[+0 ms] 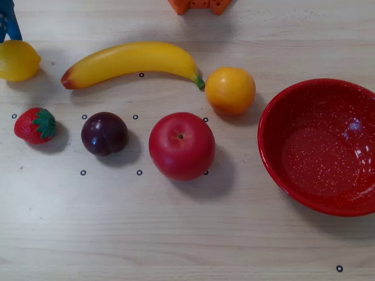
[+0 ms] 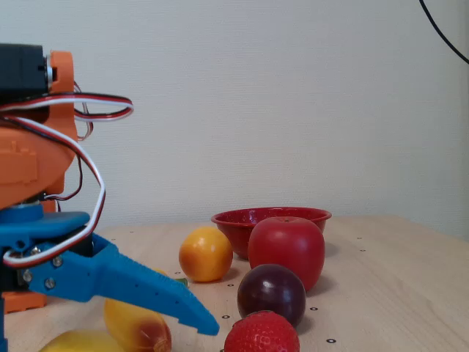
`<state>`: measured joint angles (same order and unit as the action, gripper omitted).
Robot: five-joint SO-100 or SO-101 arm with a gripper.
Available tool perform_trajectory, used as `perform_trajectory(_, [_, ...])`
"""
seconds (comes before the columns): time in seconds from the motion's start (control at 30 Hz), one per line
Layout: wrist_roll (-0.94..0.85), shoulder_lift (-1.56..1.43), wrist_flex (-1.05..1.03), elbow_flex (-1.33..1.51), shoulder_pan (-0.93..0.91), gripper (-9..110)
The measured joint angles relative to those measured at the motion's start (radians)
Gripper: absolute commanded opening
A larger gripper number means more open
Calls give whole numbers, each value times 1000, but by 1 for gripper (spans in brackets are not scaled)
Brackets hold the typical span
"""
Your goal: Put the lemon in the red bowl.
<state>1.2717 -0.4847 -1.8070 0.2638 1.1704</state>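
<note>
Overhead view: lemon (image 1: 19, 60) cut by left edge; red bowl (image 1: 319, 146) cut by right edge; gripper (image 1: 8, 23) only a blue sliver at top left, jaw state indeterminate. Fixed view: banana (image 2: 135, 326) mostly hidden behind the blue gripper finger (image 2: 139, 288); strawberry (image 2: 261, 334) cropped at bottom.

From my remote station I note a table (image 1: 176, 234) of pale wood-grain laminate, matt and smooth. The red bowl (image 1: 275, 152) looks enamelled: glossy, finely white-speckled, with bright highlights inside. The lemon (image 1: 17, 60), banana (image 1: 132, 60), orange (image 1: 229, 89), apple (image 1: 181, 145) and plum (image 1: 104, 133) appear moulded plastic, smooth with a soft sheen; the strawberry (image 1: 35, 125) shows a dimpled, rougher skin. In the fixed view the gripper (image 2: 209, 326) finger is matt blue printed plastic with metal screws, the arm body (image 2: 29, 158) matt orange plastic, its cables (image 2: 88, 110) glossy-sheathed.
</note>
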Motion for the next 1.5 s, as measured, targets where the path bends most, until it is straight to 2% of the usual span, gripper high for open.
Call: perform_trajectory(1.5, [11, 20, 0, -2, -9, 48])
